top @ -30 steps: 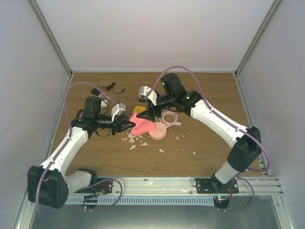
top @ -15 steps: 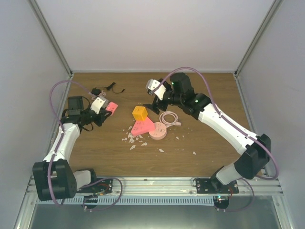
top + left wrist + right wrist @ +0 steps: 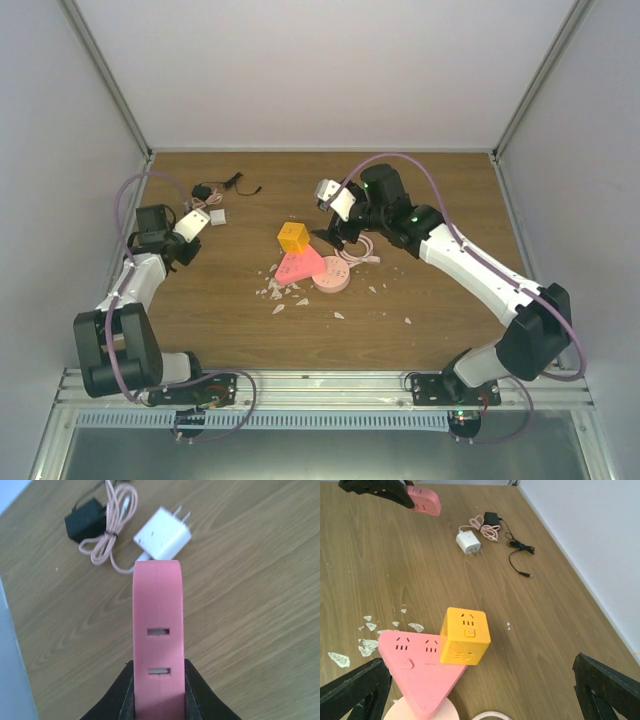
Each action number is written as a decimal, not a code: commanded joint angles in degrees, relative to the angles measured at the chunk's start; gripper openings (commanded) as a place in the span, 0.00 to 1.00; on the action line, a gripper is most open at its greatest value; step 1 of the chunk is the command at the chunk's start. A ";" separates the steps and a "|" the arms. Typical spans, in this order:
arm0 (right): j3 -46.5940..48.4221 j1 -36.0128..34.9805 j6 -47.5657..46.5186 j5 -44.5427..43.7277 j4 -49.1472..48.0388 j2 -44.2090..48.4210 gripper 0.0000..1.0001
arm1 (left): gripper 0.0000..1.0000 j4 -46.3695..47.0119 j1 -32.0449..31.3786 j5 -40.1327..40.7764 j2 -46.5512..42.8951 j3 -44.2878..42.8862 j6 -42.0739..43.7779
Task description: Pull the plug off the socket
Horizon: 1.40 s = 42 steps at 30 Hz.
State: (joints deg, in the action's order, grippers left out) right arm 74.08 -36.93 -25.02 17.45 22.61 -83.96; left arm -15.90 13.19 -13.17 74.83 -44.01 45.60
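The socket [image 3: 298, 266], a flat pink triangle, lies mid-table with one corner on a pale pink disc [image 3: 331, 277]. A yellow cube [image 3: 464, 636] sits on the socket's [image 3: 417, 672] far corner. In the left wrist view my left gripper [image 3: 158, 690] is shut on the plug [image 3: 158, 630], a small pink block with two slots facing the camera. It hangs above the wood, well left of the socket. The right wrist view shows that plug [image 3: 424, 501] at the top left. My right gripper [image 3: 480, 690] stands wide open just right of the yellow cube, holding nothing.
A white charger [image 3: 162, 534] with a coiled pink cable and a black adapter [image 3: 85, 520] lie beyond the plug at the back left. A pale pink cable coil [image 3: 355, 247] lies under the right gripper. White chips [image 3: 280, 292] litter the wood in front of the socket.
My left gripper has pulled the pink plug away from the socket and carried it far left. The right gripper has opened wide and drawn back to the right, uncovering the yellow cube.
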 commanded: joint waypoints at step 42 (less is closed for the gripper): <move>-4.56 6.48 3.53 12.34 3.83 -1.90 1.00 | 0.99 -8.21 0.48 -3.27 9.45 -10.13 2.18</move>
State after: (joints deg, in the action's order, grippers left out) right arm 70.83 -31.20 -22.06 27.16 26.11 -84.68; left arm -17.93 13.65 -7.77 87.09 -49.91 49.23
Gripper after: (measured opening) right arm 0.995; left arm 0.990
